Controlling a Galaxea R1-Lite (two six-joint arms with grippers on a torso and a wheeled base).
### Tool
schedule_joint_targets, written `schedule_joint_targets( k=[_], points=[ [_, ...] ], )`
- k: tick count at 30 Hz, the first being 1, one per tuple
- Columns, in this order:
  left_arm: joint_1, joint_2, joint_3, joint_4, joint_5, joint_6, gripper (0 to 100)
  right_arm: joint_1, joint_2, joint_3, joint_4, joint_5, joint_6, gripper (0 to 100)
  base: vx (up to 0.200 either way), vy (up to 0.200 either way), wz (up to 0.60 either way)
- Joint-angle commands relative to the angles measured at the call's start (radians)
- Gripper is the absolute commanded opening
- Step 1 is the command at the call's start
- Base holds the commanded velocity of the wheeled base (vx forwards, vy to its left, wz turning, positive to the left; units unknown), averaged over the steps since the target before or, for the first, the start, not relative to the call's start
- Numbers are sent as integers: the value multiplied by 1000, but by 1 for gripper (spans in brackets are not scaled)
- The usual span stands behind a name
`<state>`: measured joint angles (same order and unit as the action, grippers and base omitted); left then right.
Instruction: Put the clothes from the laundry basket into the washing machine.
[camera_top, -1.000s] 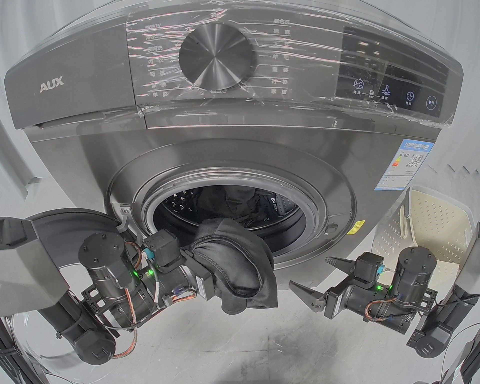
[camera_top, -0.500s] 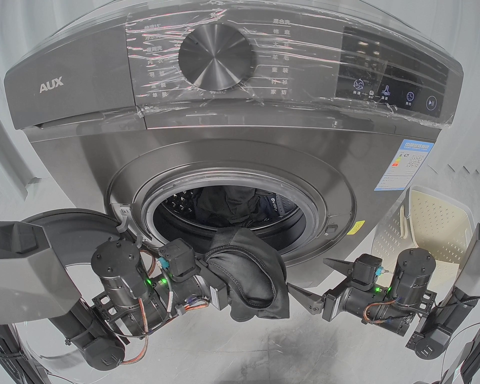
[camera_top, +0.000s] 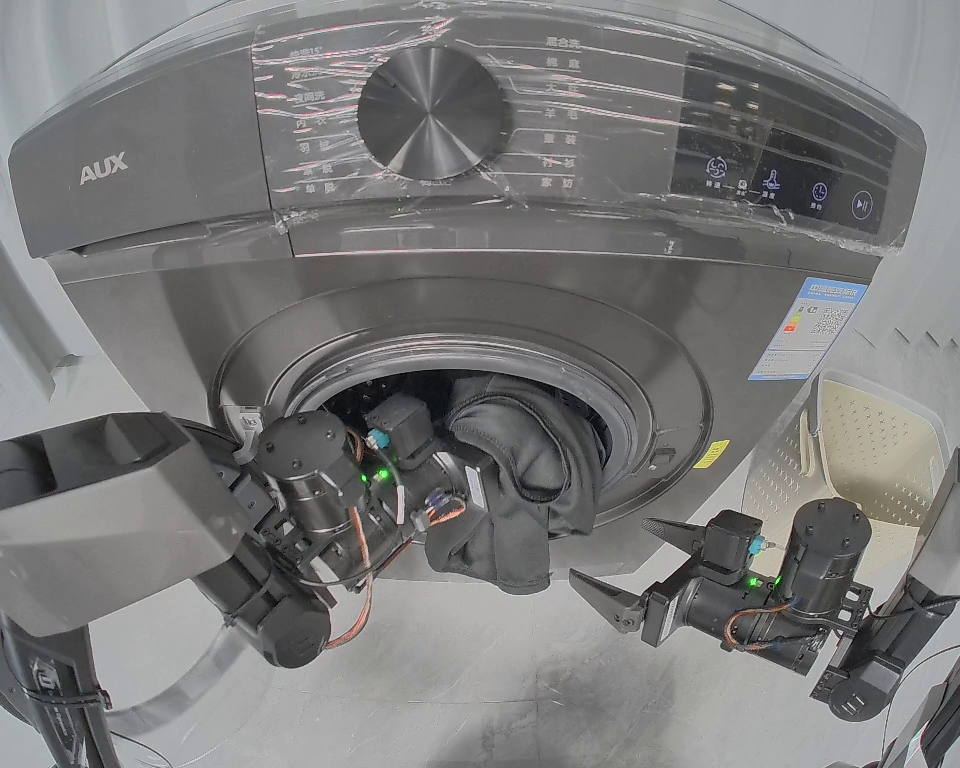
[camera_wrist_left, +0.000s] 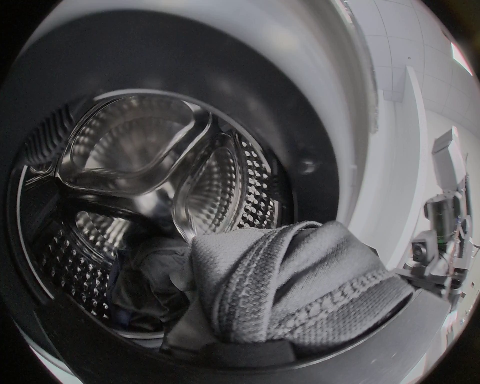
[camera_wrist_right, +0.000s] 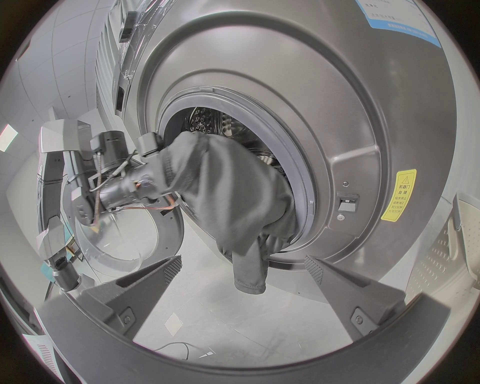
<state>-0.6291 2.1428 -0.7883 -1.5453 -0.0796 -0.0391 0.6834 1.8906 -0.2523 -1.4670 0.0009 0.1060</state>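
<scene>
Head view: my left end effector sits at the mouth of the washer, gripping a dark garment that wraps over it and hides its tip. The upper part of the garment is already across the round opening, on its right side. A loose fold hangs down outside, over the lower rim and above the floor.

From the right wrist view I see the same fold drooping off the near lip of the opening. The left arm comes in from the left, in front of the open door, which is swung out to the left of the washer.

Left wrist view looks straight into the drum. The garment, a grey ribbed knit from this close, bunches just before the lens at the near edge. A small pile of dark clothes lies on the drum bottom farther in. I cannot tell whether the garment touches that pile.

My right end effector hangs low at the right, below the opening and apart from the garment. Its jaws are spread wide and hold nothing, and it points left toward the hanging fold.

Right of the washer stands the cream, perforated basket, close beside the machine and behind the right arm. It looks empty.
</scene>
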Motion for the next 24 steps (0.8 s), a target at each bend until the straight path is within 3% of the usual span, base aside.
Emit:
schedule_joint_targets(
  k=[1, 19, 24],
  points=[
    [51, 163, -189, 8, 17, -31, 0, 4, 2, 1, -1, 1, 0, 100, 0, 0, 0],
    [98, 338, -562, 168, 103, -33, 0, 13, 16, 1, -3, 1, 1, 100, 0, 0, 0],
    [118, 398, -746, 255, 147, -36, 0, 15, 22, 1, -3, 1, 1, 100, 0, 0, 0]
  ],
)
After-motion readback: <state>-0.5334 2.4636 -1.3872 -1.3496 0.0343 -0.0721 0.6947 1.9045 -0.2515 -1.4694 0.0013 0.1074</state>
